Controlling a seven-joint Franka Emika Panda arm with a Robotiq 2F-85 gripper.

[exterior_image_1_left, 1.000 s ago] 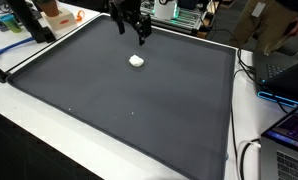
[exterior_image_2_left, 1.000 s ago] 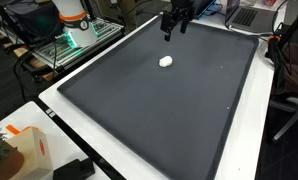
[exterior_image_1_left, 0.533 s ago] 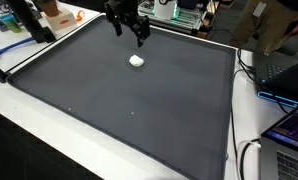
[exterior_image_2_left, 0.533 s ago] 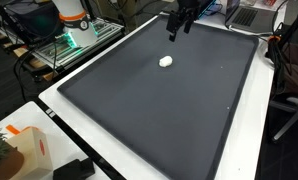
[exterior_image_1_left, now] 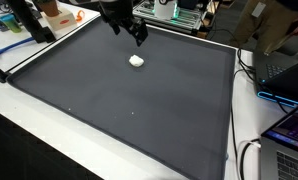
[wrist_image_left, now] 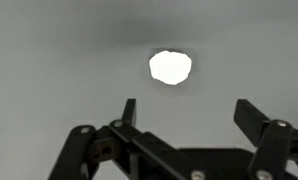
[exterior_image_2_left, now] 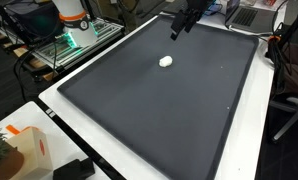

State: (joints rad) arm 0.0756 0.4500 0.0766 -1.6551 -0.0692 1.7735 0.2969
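A small white lump (exterior_image_1_left: 136, 61) lies alone on the dark grey mat (exterior_image_1_left: 119, 100); it also shows in the other exterior view (exterior_image_2_left: 166, 61) and in the wrist view (wrist_image_left: 170, 67). My gripper (exterior_image_1_left: 129, 33) hangs above the mat, near the lump and not touching it, as both exterior views show (exterior_image_2_left: 178, 26). In the wrist view the two black fingers (wrist_image_left: 189, 112) stand wide apart with nothing between them. The gripper is open and empty.
The mat (exterior_image_2_left: 159, 110) covers most of a white table. A robot base with an orange and white body (exterior_image_2_left: 71, 18) and cables stand at one side. A laptop (exterior_image_1_left: 289, 135) and wires lie off the mat's edge. A white and orange box (exterior_image_2_left: 24, 150) sits near a corner.
The gripper has barely moved. The lump has not moved.
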